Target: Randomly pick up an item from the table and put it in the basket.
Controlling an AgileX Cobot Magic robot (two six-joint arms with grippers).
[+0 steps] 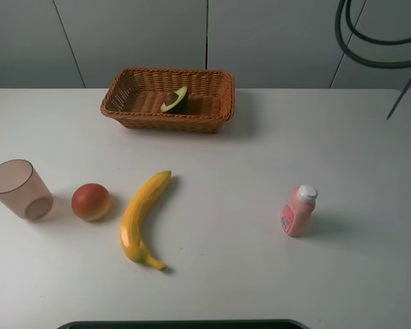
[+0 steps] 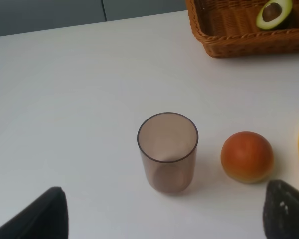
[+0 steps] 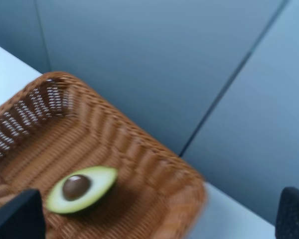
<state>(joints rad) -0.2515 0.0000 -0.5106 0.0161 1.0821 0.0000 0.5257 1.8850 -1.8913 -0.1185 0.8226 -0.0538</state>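
The halved avocado [image 1: 175,100] lies cut face up inside the wicker basket [image 1: 127,110] at the back of the white table [image 1: 260,151]. The right wrist view shows the avocado [image 3: 82,188] in the basket [image 3: 139,149] from close above, slightly blurred. My right gripper [image 3: 157,216] is open and empty, with dark fingertips [image 3: 17,216] at the frame's corners. My left gripper [image 2: 164,214] is open and empty, near the cup, with fingertips [image 2: 40,216] wide apart. The left wrist view also shows the avocado [image 2: 273,12] and the basket [image 2: 239,35]. Neither gripper shows in the exterior view.
A translucent pinkish cup [image 1: 18,189] stands at the left, with a red-orange fruit [image 1: 91,201] and a yellow banana [image 1: 141,218] beside it. A pink bottle with a white cap [image 1: 299,211] stands at the right. A dark cable loop [image 1: 370,41] hangs at the upper right.
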